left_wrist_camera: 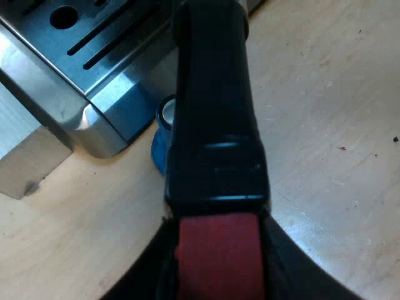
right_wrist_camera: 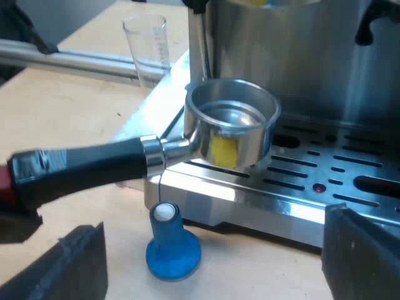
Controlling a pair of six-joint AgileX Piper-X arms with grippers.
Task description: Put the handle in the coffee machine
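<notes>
The metal holder (right_wrist_camera: 234,125) hangs level over the corner of the espresso machine's drip tray (right_wrist_camera: 300,200), its basket empty and open upward. Its dark handle (right_wrist_camera: 81,165) reaches away from the machine, out over the table. My left gripper (left_wrist_camera: 219,275) is shut on the handle (left_wrist_camera: 212,119) at its red end (left_wrist_camera: 219,256). A blue tamper (right_wrist_camera: 172,247) stands upright on the table by the machine's corner, under the handle, and is partly hidden behind the handle (left_wrist_camera: 161,134). My right gripper (right_wrist_camera: 215,250) is open, low in front of the machine, with nothing between its fingers.
A measuring glass (right_wrist_camera: 147,50) stands on the table beside the machine. Beyond it runs a metal bar (right_wrist_camera: 69,59). The machine's steel body (right_wrist_camera: 300,56) rises behind the slotted tray (left_wrist_camera: 94,81). A pale box (left_wrist_camera: 25,156) sits by the machine's base.
</notes>
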